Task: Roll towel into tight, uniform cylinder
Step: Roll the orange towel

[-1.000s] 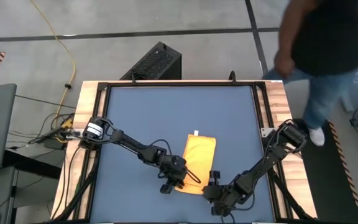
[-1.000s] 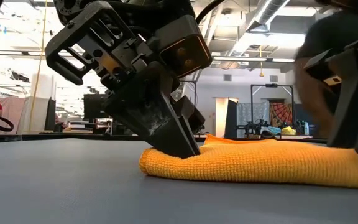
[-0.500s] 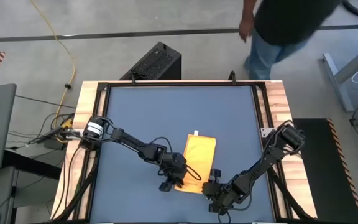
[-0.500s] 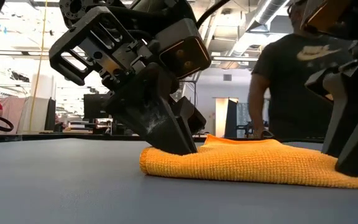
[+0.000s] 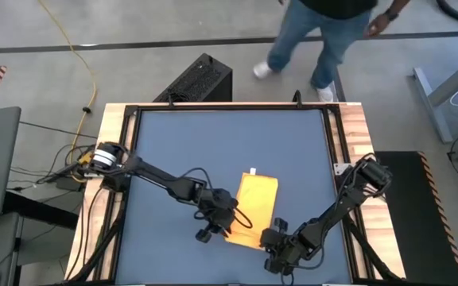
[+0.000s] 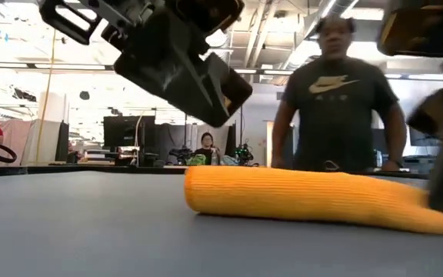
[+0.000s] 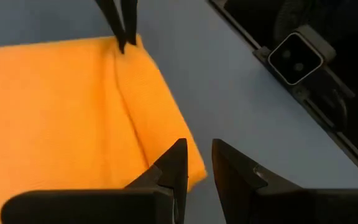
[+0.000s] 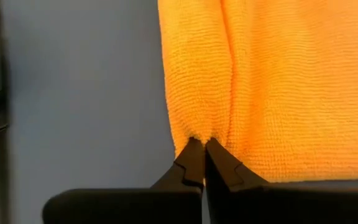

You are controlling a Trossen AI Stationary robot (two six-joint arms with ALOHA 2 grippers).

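Observation:
The yellow towel (image 5: pixel 257 199) lies on the dark blue mat (image 5: pixel 173 143), near the front edge and right of the middle. Its near edge is turned over into a low roll (image 6: pixel 298 196). My left gripper (image 7: pixel 197 165) hangs open above the roll's left end (image 5: pixel 230 232), clear of the cloth in the low view (image 6: pixel 206 85). My right gripper (image 8: pixel 202 144) is shut on the roll's right end, low over the mat (image 5: pixel 270 237). The small white tag (image 5: pixel 251 169) sticks out from the towel's far edge. My right gripper pinches the right end of the rolled-over near edge (image 8: pixel 197 134) between its two fingertips. The fingers come from the table's right, slanting down, and point along the roll. The cloth bunches into a crease at the tips, and the towel lies on the mat.
A wooden frame with black rails (image 5: pixel 348 143) borders the mat. A person (image 5: pixel 332 24) stands just beyond the far edge, and a black box (image 5: pixel 201 79) sits on the floor there. Bare mat stretches left of and beyond the towel.
My left gripper has risen off the towel's near left corner and now hangs above it. My right gripper has shut on the right end of the near edge. The near edge, flat and pressed before, is now a rounded roll. The person has walked along the far side.

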